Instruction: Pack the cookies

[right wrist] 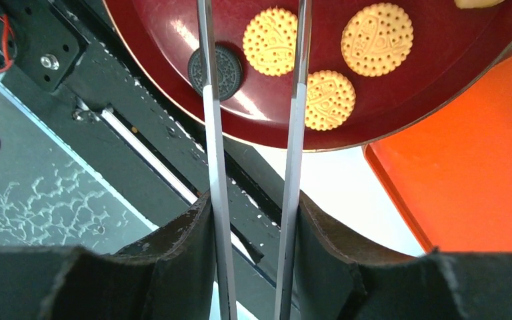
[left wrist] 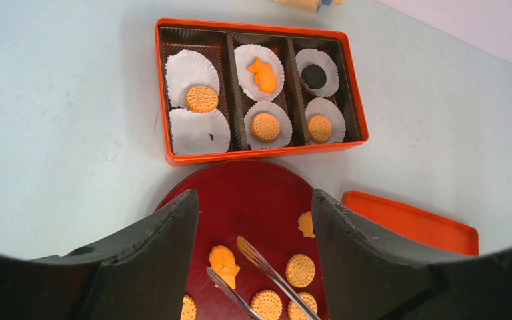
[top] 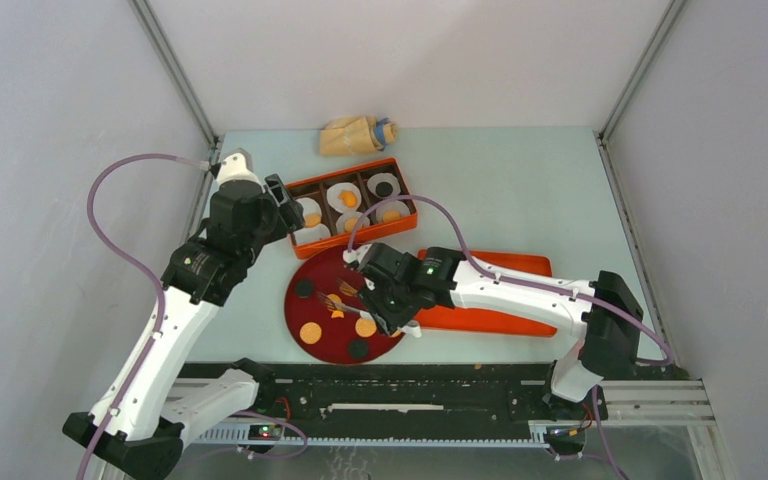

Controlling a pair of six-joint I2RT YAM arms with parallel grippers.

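Cookies (left wrist: 300,270) lie flat on plate (left wrist: 253,200), faces up.

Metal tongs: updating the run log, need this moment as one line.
right gripper: jaws clamp thin metal tongs, tips over dark red round plate; left gripper: open, empty; round tan cookies: on plate

No legible text, label, brand, number or sign in any view. Stamped relief on tan cookies (right wrist: 270,41) and dark cookie (right wrist: 228,67): dots and swirls only, any lettering too fine to make out.
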